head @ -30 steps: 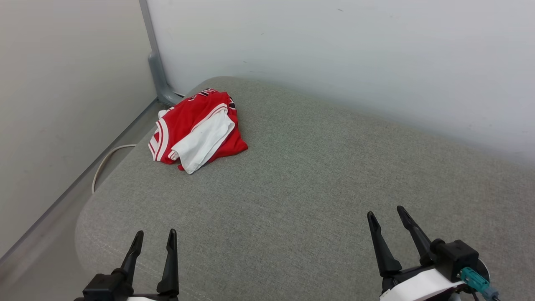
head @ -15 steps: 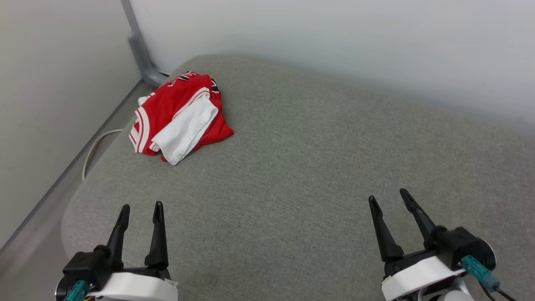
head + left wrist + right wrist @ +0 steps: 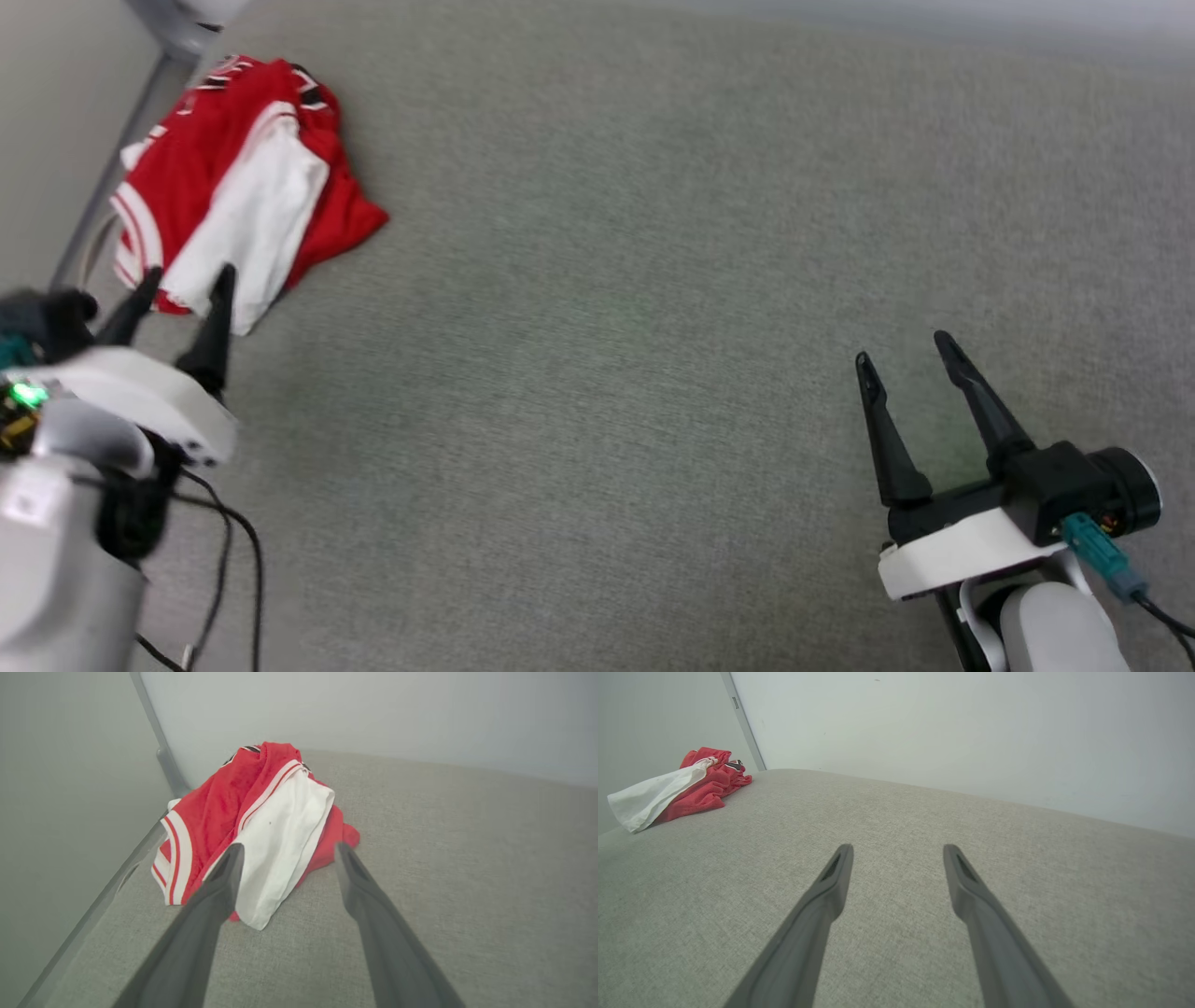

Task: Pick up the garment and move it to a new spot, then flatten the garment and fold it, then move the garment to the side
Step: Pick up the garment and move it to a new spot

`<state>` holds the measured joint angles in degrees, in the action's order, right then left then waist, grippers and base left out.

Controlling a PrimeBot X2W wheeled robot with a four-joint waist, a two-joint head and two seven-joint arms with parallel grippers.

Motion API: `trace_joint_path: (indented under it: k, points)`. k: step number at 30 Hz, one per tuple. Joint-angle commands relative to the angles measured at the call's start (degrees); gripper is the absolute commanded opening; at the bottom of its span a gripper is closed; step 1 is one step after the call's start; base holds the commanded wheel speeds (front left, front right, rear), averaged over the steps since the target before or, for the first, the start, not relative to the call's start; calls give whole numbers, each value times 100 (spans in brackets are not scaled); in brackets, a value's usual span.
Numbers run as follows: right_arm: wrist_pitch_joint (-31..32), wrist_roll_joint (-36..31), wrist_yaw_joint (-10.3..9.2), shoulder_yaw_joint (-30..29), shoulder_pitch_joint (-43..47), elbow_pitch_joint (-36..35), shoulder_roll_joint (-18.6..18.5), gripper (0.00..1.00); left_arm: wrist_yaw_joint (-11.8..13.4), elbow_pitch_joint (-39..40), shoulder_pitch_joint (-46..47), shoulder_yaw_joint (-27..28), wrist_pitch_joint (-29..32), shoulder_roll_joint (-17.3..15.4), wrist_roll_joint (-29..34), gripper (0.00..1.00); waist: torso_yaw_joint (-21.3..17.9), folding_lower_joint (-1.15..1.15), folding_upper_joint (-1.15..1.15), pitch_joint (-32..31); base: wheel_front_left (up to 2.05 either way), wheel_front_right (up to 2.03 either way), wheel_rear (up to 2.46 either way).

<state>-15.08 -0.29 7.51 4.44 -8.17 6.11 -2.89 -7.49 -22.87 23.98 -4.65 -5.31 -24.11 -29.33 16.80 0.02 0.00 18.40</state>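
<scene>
At the far left corner of the grey cushion (image 3: 597, 373), close to its edge, lies the garment (image 3: 233, 177), bunched in a loose heap. It is red cloth with white-striped trim along its left border, a white sleeve draped down the middle, and a scrap of black lettering at the far end. The left gripper (image 3: 189, 273) hangs at the near end of the heap, its two dark fingers spread wide with nothing held between them. From the head view the fingertips overlap the near hem. From the left wrist view they frame the white sleeve on either side, and whether they touch the cloth I cannot tell. The right gripper (image 3: 899, 346) sits at the lower right, well apart from the garment, over bare cushion. Its fingers are likewise spread wide and empty, pointing up the cushion towards the pale wall (image 3: 971, 732). Behind the garment a grey post (image 3: 159, 751) rises where that wall meets another. Thin dark cables (image 3: 238, 541) loop down from the left arm's white wrist, where a small green light glows. The left side of the head view is somewhat blurred.
</scene>
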Motion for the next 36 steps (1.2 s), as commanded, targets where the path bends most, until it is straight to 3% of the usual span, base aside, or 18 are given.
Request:
trace_joint_path:
  k: [1,6,10,16,21,22,23,24,36]
  points:
    - [-13,-53,-4,-38,-105,-63,-13,100,2,-171,346,-138,364,-274,-260,100,-350,-2,0,439,0,0,0]
    - [-14,-94,-4,-63,-164,-154,-12,100,2,-686,1031,-502,1306,-1014,-784,100,-568,-2,0,711,0,0,0]
    - [-13,-92,-4,-68,-201,-190,-10,100,2,-1039,1343,-798,1804,-1316,-1138,100,-704,-2,0,851,0,0,0]
    - [-14,-96,-4,-95,-274,-214,-7,100,1,-1463,1639,-1251,2089,-1566,-1515,100,-839,-2,0,1041,0,0,0]
    - [-13,-123,-4,-135,-244,-196,-5,100,1,-1696,1771,-1648,2113,-1535,-1822,100,-855,-2,0,1116,0,0,0]
    - [-13,-130,-4,-142,-238,-187,-5,100,1,-1715,1782,-1732,2145,-1510,-1926,80,-850,-2,0,1117,0,0,0]
    - [-13,-144,-4,-147,-234,-177,-4,100,1,-1710,1797,-1814,2141,-1495,-2015,8,-843,-2,0,1110,0,0,0]
    - [-13,-160,-4,-150,-229,-164,-4,100,0,-1716,1813,-1883,2089,-1504,-2088,0,-835,-2,0,1093,0,0,0]
    - [-14,-35,-4,-120,-102,33,2,100,1,-1203,1688,-2629,899,-1972,-2570,0,-750,-2,0,347,0,0,0]
